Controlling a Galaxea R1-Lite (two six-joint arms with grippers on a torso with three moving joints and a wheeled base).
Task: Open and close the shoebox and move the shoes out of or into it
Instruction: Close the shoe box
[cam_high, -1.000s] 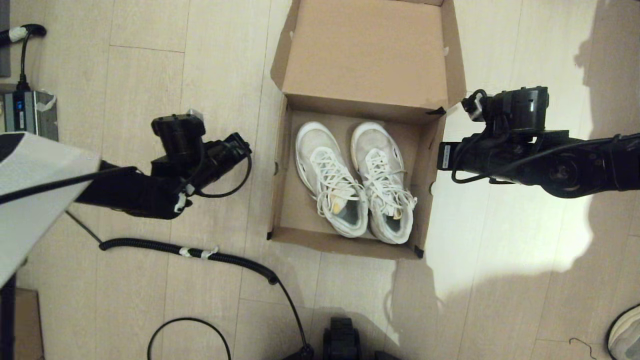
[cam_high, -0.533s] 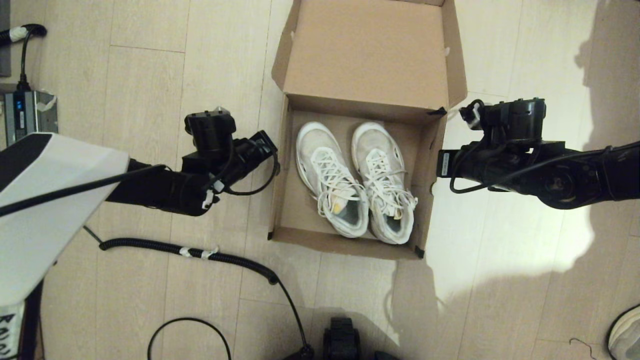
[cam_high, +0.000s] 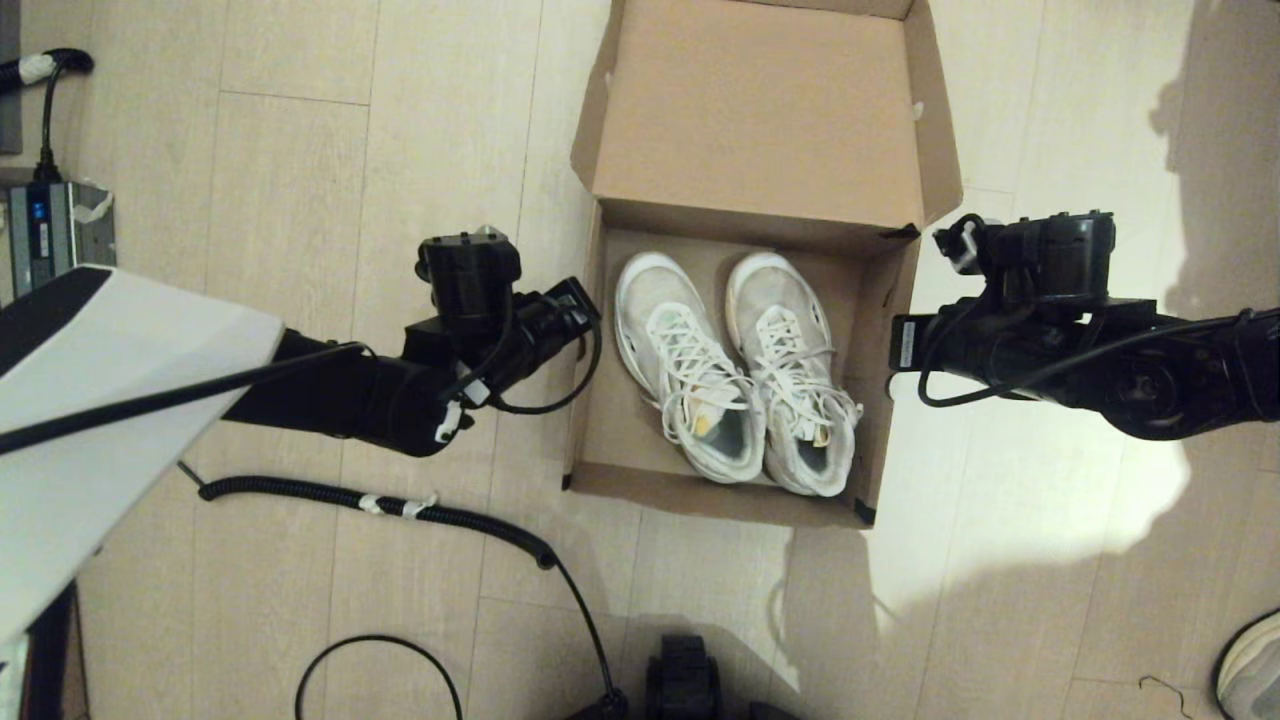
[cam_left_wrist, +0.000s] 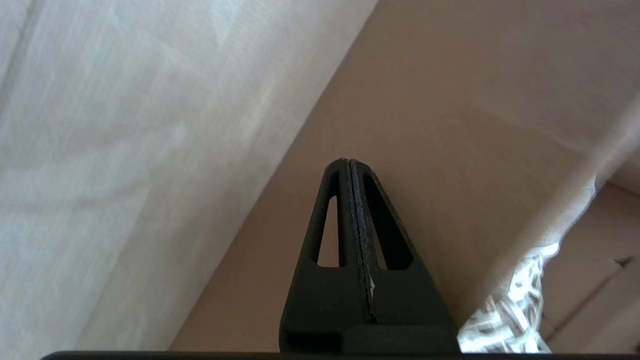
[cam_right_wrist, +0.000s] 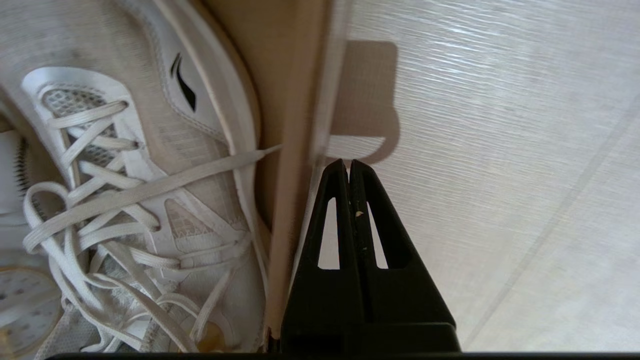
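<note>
1. Nearest the robot, at 6 o'clock of the head view: a black base part (cam_high: 683, 680), a coiled black cable (cam_high: 400, 503) trailing toward 8 o'clock over the pale plank floor (cam_high: 300, 200).
2. At 4 o'clock, in the far corner: part of a lone pale shoe (cam_high: 1250, 665), well apart from everything else.
3. Dead centre: the shoebox (cam_high: 585, 400), open, resting on the floor, black tape on its near corners.
4. Inside the shoebox: the shoes (cam_high: 740, 370), side by side, touching, heels toward 6 o'clock, toes toward 12, laces loose.
5. At 9 o'clock of the shoebox: the left gripper (cam_left_wrist: 347, 162), fingers pressed together, empty, tip against or just beside the outer left wall; contact impossible to confirm.
6. At 3 o'clock of the shoebox: the right gripper (cam_right_wrist: 347, 162), fingers likewise pressed together, pinching nothing, tip just outside the right wall beside a small cardboard tab (cam_right_wrist: 367, 95).
7. Farther out, at 12 o'clock: the hinged lid (cam_high: 760, 110), thrown back, bare inner face up, side flaps raised.
8. Farthest, at 10 o'clock: a grey device (cam_high: 50, 230) with a black cord.
</note>
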